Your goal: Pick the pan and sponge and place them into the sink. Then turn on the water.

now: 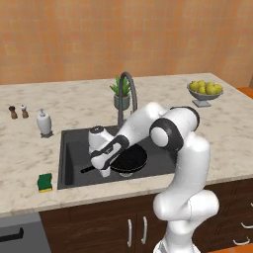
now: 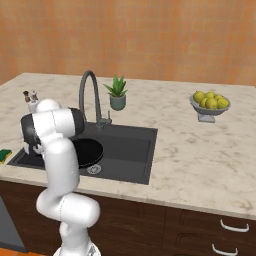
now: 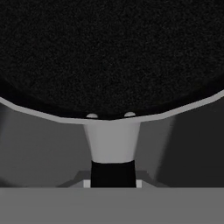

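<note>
The black pan [image 1: 130, 159] is inside the dark sink [image 1: 69, 143], over the drain, with its long handle pointing left. My gripper [image 1: 105, 171] reaches down into the basin and is shut on that handle. In the hand view the pan [image 3: 109, 57] looms close, its grey handle [image 3: 113, 142] running down toward my fingers. The green and yellow sponge [image 1: 45, 182] lies on the worktop off the sink's front left corner, apart from the gripper. No water runs from the arched faucet [image 1: 127, 81]. From the right, the pan [image 2: 89, 151] is partly hidden behind my arm.
A white soap dispenser [image 1: 44, 122] stands left of the sink, with two small shakers [image 1: 17, 112] farther left. A potted plant [image 1: 122, 94] sits behind the faucet. A bowl of lemons [image 1: 205, 90] is at the far right of the worktop.
</note>
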